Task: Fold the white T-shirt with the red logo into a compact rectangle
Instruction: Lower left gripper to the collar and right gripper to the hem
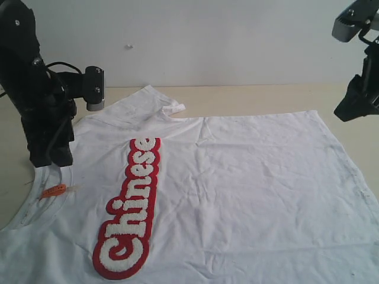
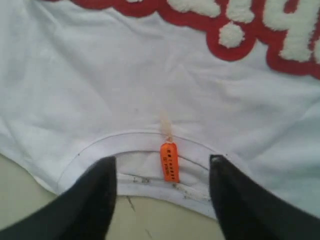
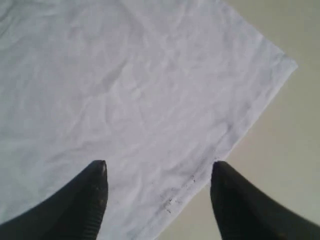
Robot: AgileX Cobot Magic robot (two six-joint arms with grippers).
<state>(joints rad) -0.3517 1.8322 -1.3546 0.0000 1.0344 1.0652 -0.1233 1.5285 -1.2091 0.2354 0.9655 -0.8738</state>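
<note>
Left gripper (image 2: 162, 159): released, jaws parted with nothing between them, poised just above the ribbed collar (image 2: 95, 147) of the white T-shirt (image 1: 237, 189). Orange neck tag (image 2: 169, 162): lies flat inside the collar, in line with the gap between the gripper's dark fingers (image 2: 97, 200); the collar sits beside the red logo (image 1: 130, 207), on the side of the letter tops. Red logo: white fuzzy lettering "Chinese" on a thick red outline, one long strip running across the chest, face up. White T-shirt: spread flat and lightly creased on the pale desk (image 1: 249, 94), its body reaching away from the logo on the side opposite the collar; one sleeve (image 1: 172, 109) is turned over just past the logo's last letter. Right gripper (image 3: 159, 162): released, jaws parted and empty, raised over the shirt's bottom hem (image 3: 220, 145) near a corner (image 3: 292, 65), well apart from the logo, with bare desk beyond that edge.
</note>
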